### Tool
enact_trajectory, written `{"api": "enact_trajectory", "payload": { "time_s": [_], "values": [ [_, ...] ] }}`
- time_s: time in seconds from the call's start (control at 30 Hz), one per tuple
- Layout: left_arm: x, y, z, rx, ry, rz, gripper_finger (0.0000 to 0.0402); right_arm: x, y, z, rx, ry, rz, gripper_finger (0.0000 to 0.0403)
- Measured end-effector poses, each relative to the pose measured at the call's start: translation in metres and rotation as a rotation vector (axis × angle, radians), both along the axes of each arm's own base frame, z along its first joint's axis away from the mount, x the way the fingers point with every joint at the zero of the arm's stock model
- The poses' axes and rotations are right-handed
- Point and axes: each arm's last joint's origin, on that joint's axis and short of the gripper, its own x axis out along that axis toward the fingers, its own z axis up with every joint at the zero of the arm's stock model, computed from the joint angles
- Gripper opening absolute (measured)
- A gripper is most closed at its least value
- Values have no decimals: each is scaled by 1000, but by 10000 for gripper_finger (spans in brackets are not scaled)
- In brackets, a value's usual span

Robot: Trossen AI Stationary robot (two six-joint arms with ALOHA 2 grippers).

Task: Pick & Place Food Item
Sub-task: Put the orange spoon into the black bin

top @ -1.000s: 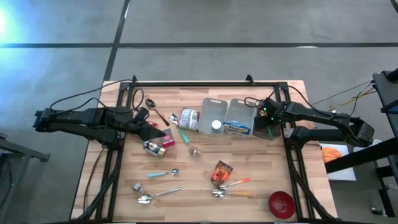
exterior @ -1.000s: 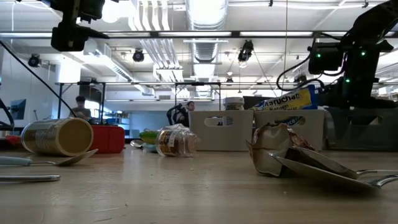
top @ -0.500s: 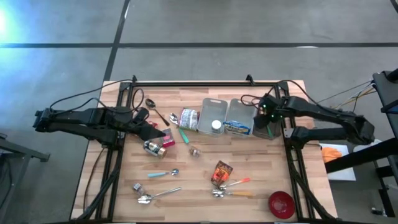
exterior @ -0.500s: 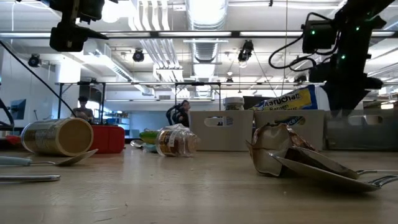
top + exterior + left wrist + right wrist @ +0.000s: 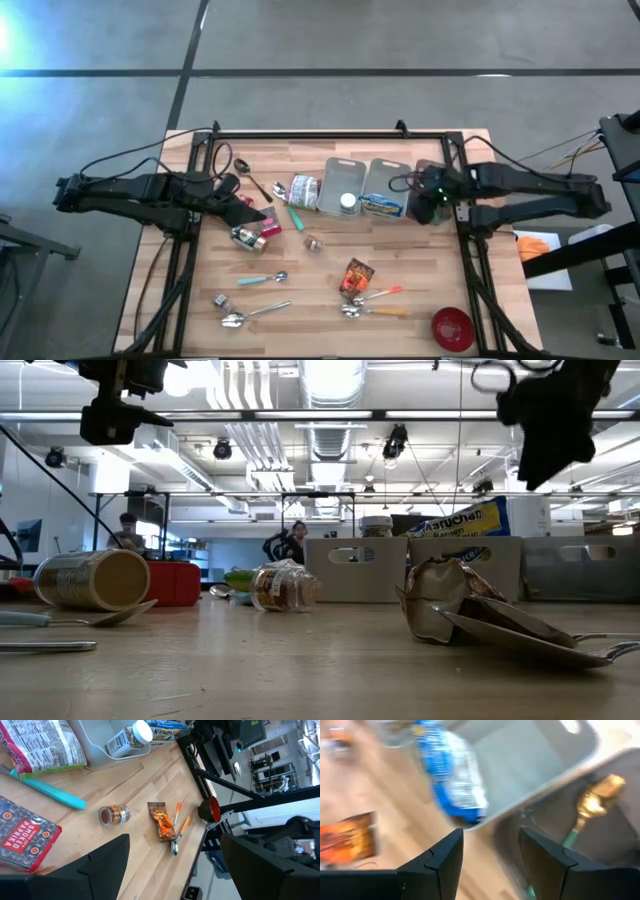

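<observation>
While the right gripper (image 5: pixel 432 203) hangs above the bins near the worktop's back right edge, its fingers (image 5: pixel 437 862) stand partly apart with nothing between them. Just below lies the blue ramen packet (image 5: pixel 456 780), leaning in the grey bin (image 5: pixel 388 188); it probably rests against the wall. Only the right wrist view shows a green-handled utensil (image 5: pixel 595 802) in the neighbouring bin. By the left edge, the left gripper (image 5: pixel 252 213) waits wide open and empty.
</observation>
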Motion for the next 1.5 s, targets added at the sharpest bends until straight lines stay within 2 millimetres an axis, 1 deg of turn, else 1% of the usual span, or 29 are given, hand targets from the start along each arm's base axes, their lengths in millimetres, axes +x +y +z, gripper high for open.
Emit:
{"api": "enact_trajectory", "payload": {
  "time_s": [0.1, 0.27, 0.37, 0.47, 0.73, 0.87, 1.0, 1.13, 1.3, 1.5],
  "values": [
    [0, 0, 0, 14, -1, -8, 315, 5, 17, 10, 16, -71, 84, 189],
    [0, 0, 0, 18, -1, -10, 315, 19, 48, 23, 35, -197, 259, 189],
    [0, 0, 0, 21, -2, -12, 315, 29, 66, 25, 7, -198, 325, 189],
    [0, 0, 0, 36, -3, -19, 315, 41, 83, 21, -27, -154, 385, 189],
    [0, 0, 0, 42, -3, -20, 315, 80, 126, 3, -69, -23, 576, 189],
    [0, 0, -1, 42, 3, -20, 315, 98, 148, -8, -12, 59, 704, 189],
    [-1, 0, -3, 43, 21, -20, 315, 110, 165, -24, 51, 138, 802, 189],
    [-1, 0, -4, 43, 34, -21, 315, 118, 177, -42, 102, 191, 850, 189],
    [-1, 0, -4, 43, 34, -21, 315, 130, 189, -61, 157, 140, 927, 189],
    [-2, 0, -5, 42, 37, -24, 315, 137, 193, -82, 150, 158, 947, 189]
  ]
}}
